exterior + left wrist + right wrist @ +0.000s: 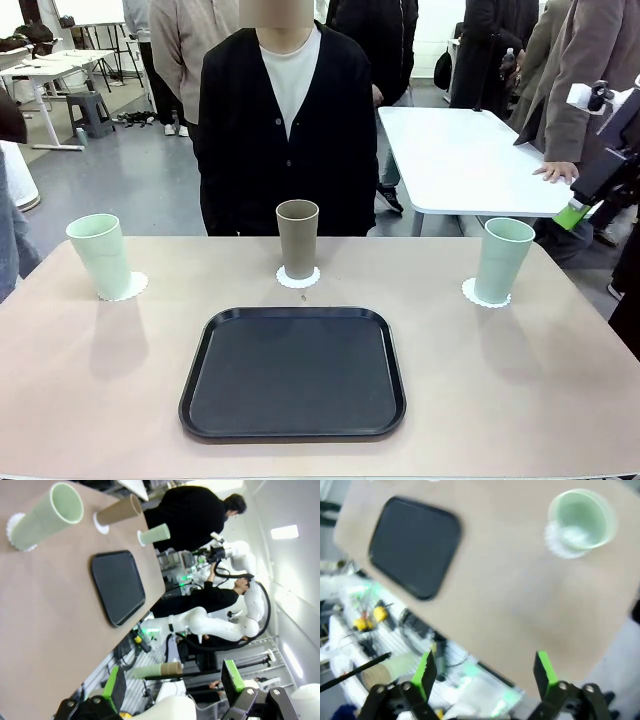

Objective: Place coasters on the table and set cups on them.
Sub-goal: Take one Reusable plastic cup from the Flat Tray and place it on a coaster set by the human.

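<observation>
Beige table already has three cups on coasters, tray at 6 o'clock. Both my grippers hang wide open, empty, so I'd just back off without bumping anything.

You see matt, plastic-looking cups on papery, lace-edged coasters; at 6 o'clock a smooth black tray on the matt table.
</observation>
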`<state>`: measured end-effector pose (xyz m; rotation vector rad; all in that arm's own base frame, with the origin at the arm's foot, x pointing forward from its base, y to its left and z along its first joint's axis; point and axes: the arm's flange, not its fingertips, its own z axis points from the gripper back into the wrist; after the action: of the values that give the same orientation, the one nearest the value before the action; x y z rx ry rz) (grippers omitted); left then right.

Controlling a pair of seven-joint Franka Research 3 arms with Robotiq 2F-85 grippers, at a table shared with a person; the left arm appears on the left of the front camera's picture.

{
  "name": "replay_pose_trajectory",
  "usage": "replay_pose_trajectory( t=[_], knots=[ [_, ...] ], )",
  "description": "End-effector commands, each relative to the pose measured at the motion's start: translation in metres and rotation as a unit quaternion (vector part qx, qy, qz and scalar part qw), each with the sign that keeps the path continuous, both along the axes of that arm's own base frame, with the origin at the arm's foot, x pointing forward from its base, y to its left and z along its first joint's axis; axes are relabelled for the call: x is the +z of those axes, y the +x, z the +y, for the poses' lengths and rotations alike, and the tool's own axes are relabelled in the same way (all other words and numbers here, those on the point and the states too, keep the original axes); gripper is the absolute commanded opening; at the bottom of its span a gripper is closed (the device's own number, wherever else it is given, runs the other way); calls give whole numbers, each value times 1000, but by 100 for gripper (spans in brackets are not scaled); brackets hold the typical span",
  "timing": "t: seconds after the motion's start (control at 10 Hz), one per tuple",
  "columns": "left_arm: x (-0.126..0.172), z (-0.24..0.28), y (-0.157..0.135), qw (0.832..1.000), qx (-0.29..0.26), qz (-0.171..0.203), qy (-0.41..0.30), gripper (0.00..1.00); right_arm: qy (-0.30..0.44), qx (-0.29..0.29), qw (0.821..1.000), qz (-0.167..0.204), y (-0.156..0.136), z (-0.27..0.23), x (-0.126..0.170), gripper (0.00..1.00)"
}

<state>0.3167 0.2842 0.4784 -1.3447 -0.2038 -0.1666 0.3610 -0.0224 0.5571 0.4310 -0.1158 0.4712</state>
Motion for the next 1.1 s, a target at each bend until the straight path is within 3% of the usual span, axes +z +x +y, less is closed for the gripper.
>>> replay_pose_trajectory(
  t=[0.0,0.1,0.3,0.5,0.7,1.0],
  knots=[
    [4,4,-3,1000,2,-6,-4,100,188,31,981,38,-62,-10,-3,100],
    [4,4,-3,1000,2,-6,-4,100,265,34,963,43,-77,-24,-8,100],
    [4,4,-3,1000,2,-6,-4,100,426,4,905,15,-86,-60,-30,100],
    [4,4,-3,1000,2,-6,-4,100,485,-79,871,0,-81,-86,-68,100],
    [4,4,-3,1000,2,-6,-4,100,496,-95,863,18,-92,-100,-97,100],
    [4,4,-3,1000,2,-6,-4,100,480,-112,870,26,-112,-119,-102,100]
  ],
)
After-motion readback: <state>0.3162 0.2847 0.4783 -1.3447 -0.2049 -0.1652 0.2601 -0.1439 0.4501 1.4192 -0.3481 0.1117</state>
